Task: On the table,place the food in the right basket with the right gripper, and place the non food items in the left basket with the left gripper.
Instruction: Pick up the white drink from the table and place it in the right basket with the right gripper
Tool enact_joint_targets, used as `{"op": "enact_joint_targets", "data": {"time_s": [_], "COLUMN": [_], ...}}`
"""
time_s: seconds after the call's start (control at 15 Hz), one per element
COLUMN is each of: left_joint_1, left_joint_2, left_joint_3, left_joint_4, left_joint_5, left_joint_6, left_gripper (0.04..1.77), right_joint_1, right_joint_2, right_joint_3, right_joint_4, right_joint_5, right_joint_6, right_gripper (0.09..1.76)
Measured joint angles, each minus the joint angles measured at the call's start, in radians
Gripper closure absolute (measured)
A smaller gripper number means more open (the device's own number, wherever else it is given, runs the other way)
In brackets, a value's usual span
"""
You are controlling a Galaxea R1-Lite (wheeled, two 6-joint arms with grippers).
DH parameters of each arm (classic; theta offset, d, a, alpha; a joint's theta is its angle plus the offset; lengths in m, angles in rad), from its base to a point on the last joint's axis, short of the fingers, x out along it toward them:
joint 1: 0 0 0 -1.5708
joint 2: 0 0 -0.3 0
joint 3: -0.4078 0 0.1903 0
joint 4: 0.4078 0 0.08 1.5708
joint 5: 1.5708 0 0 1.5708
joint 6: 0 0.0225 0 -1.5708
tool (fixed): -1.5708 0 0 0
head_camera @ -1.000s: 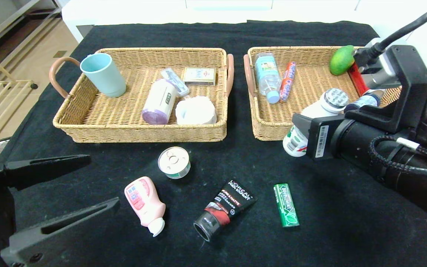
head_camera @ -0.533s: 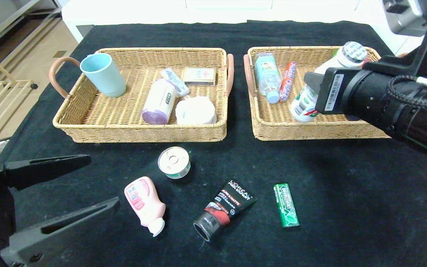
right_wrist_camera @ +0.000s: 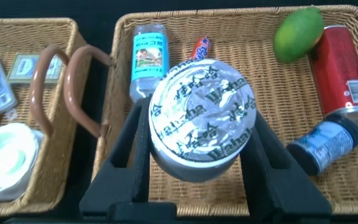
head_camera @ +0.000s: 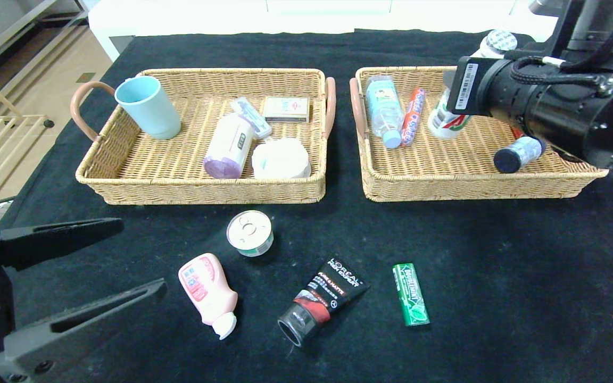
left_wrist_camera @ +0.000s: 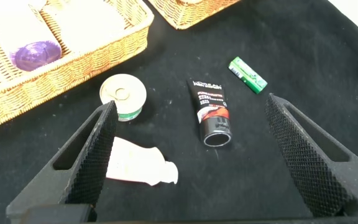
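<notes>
The right gripper (right_wrist_camera: 197, 155) holds the white bottle (head_camera: 447, 119) upright between its closed fingers, above the right basket (head_camera: 477, 183), near its back. To finish well, it should lower the bottle onto bare wicker between the sausage stick (head_camera: 412, 123) and the dark-capped bottle (head_camera: 516, 154), then release. The right wrist view shows the foil cap (right_wrist_camera: 202, 118), a lime (right_wrist_camera: 298, 32) and a red can (right_wrist_camera: 344, 71), mostly hidden from the head view. The left gripper (head_camera: 72, 276) waits wide open and empty near the pink bottle (head_camera: 208, 292).
</notes>
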Motion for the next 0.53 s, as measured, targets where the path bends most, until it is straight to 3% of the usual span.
{"op": "enact_joint_targets", "data": {"time_s": [0.53], "left_joint_1": [0.001], "left_joint_2": [-0.006], "left_joint_3": [-0.003], "left_joint_4": [-0.001], "left_joint_5": [0.0], "left_joint_6": [0.0], "left_gripper": [0.09], "right_joint_1": [-0.129], "right_joint_2": [0.171], "right_joint_3": [-0.189], "right_joint_4": [0.011], "right_joint_5": [0.028], "right_joint_6": [0.001], "right_gripper": [0.97]}}
